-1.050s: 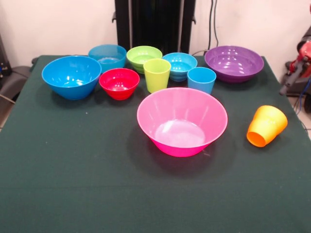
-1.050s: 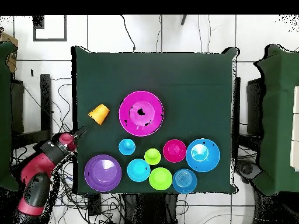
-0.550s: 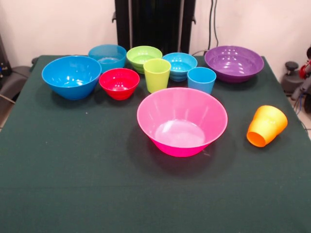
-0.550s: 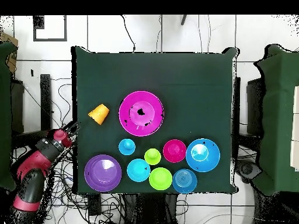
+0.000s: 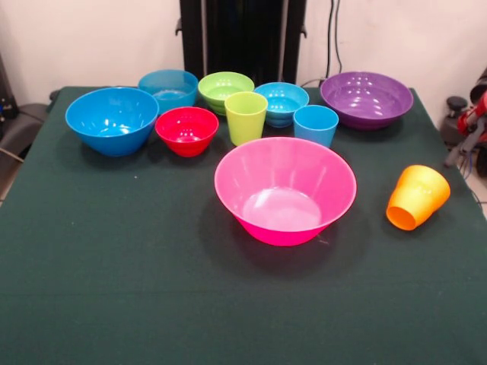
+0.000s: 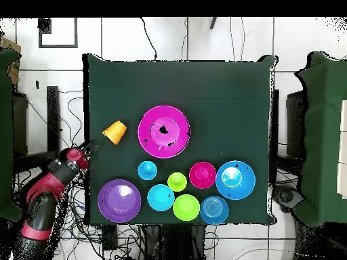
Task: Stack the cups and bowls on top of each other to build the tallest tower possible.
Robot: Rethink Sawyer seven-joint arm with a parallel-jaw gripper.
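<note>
Orange cup [image 5: 417,197] on its side — light, glossy, likely slippery; grip the rim; gripper [image 6: 88,147] fingers open.

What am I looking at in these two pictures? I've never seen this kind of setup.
A red and black robot arm works at a table with a dark green cloth. One camera faces it across the table; the other looks straight down. On the cloth: a big pink bowl, six smaller bowls and two upright cups in a cluster, and an orange cup on its side. The gripper sits off the table's edge near the orange cup, holding nothing. Nothing is stacked yet.
</note>
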